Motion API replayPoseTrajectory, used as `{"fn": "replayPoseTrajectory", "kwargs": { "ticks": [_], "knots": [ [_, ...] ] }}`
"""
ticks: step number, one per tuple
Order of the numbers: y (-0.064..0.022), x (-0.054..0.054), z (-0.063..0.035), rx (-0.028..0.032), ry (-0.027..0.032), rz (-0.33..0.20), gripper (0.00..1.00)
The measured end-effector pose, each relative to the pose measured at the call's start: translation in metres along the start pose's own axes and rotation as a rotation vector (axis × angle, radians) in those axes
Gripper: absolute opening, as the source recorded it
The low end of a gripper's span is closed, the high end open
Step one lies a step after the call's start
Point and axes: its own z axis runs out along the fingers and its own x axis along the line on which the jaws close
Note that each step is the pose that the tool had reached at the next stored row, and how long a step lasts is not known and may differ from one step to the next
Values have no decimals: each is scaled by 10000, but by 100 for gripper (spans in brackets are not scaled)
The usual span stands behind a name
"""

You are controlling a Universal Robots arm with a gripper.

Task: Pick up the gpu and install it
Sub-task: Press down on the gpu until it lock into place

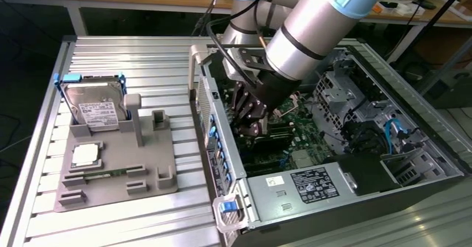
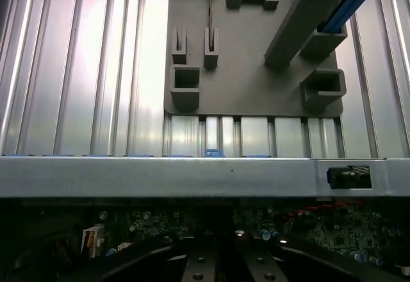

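You see the gripper (image 1: 255, 126) down inside the open computer case (image 1: 435, 164), just over the motherboard (image 1: 295, 126). Its fingers (image 2: 198, 266) are pressed together. You cannot tell where the gpu is; the dark parts under the gripper hide it. On the exterior view's left, the gray holder tray (image 1: 151, 164) carries 1 hard drive (image 1: 94, 106) on the ribbed table (image 1: 132, 59).

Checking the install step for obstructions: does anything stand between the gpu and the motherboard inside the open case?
You cannot tell. The gripper, shut, sits low inside the case, right over the motherboard, but where the gpu is can't be made out among the dark parts under it.
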Motion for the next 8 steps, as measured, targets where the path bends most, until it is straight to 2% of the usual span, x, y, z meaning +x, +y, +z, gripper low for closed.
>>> {"fn": "replayPoseTrajectory", "kwargs": {
  "ticks": [1,4,5,8],
  "knots": [
    [-13,0,-5,-40,-2,5,11],
    [-38,1,3,-37,4,4,11],
    [-40,0,9,-35,36,15,11],
    [-44,-5,9,-27,214,75,11]
  ]
}}
